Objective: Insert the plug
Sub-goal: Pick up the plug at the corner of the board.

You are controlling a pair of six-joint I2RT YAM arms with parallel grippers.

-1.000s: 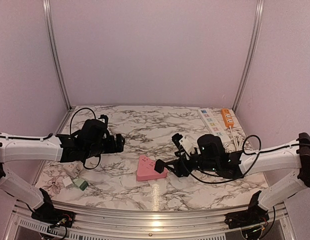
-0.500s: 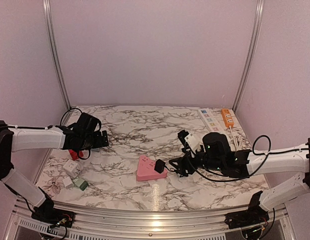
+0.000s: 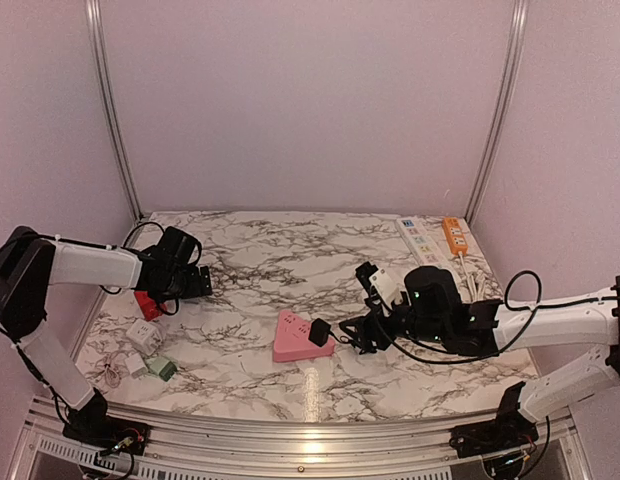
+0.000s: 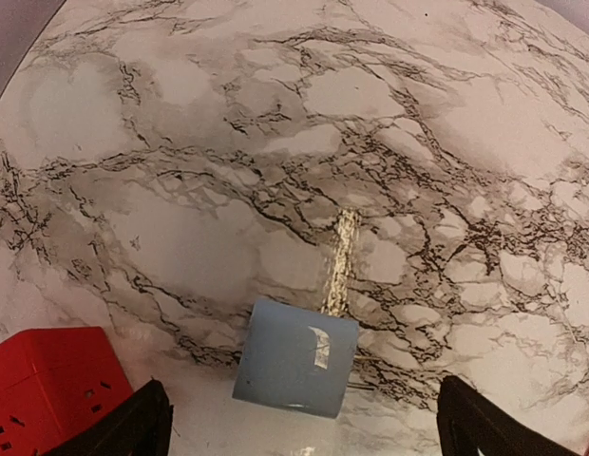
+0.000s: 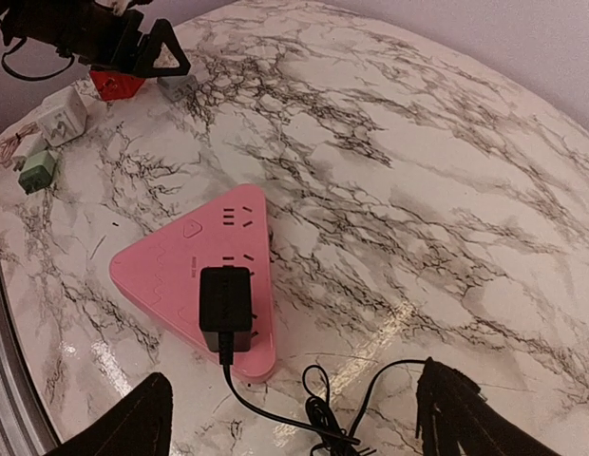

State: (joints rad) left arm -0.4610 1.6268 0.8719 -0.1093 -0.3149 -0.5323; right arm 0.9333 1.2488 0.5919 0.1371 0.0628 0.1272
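Marble-patterned tabletop [image 3: 290,395], glossy white with dark veining, fills a pale-walled booth and meets a ribbed aluminium rail [image 3: 290,440] at its near edge. Nearest on the left lie a small green adapter [image 3: 161,369] and a white cube adapter [image 3: 142,335]. At centre sits the pink power strip [image 3: 293,342], a flat, smooth plastic triangle with rounded corners. The top view shows the black plug [image 5: 225,297] only as a dark lump. The right wrist view makes it a boxy body seated in a socket near 1 corner of the strip, its thin cable [image 5: 275,413] curling across the marble. The right gripper [image 5: 294,423] hangs just beside the strip, its 2 fingers [image 5: 142,418] spread wide, clear of the plug and holding nothing. Farther left, the left gripper [image 4: 304,432] is also splayed wide and empty. Its wrist view shows the pale blue cube [image 4: 294,358] on the table between its fingertips, with a red socket cube [image 4: 47,385] beside the left one. At the far right edge, a white power strip [image 3: 422,240] and an orange power strip [image 3: 455,235] lie side by side.
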